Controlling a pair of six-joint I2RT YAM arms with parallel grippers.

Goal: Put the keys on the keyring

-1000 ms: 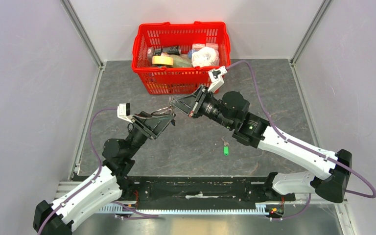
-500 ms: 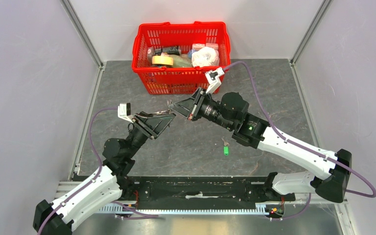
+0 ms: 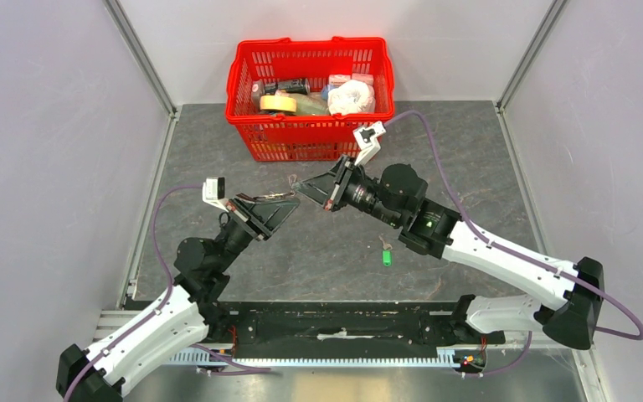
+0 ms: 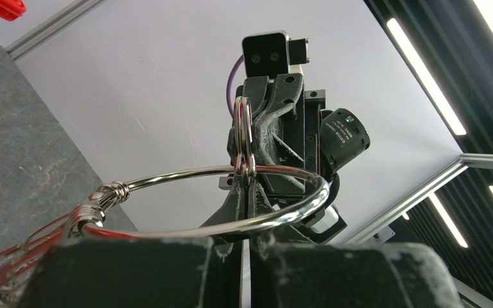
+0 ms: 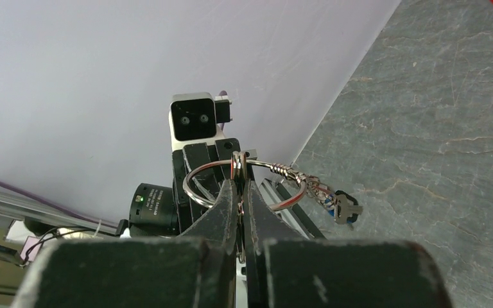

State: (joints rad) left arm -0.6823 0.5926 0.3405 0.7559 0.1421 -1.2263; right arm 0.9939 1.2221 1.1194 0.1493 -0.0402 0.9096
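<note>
Evidently unfinished: the green key lies loose well in front of the basket; nearer it, left gripper clamps the keyring, right gripper pinches a small ring on it.

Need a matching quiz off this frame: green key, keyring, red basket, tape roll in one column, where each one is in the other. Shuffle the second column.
Things:
1. green key
2. keyring
3. red basket
4. tape roll

Places:
A. inside the basket
B. at the far edge of the table
C. lying flat on the table
D. held up in the air

Pairs: 1-C, 2-D, 3-B, 4-A
</note>
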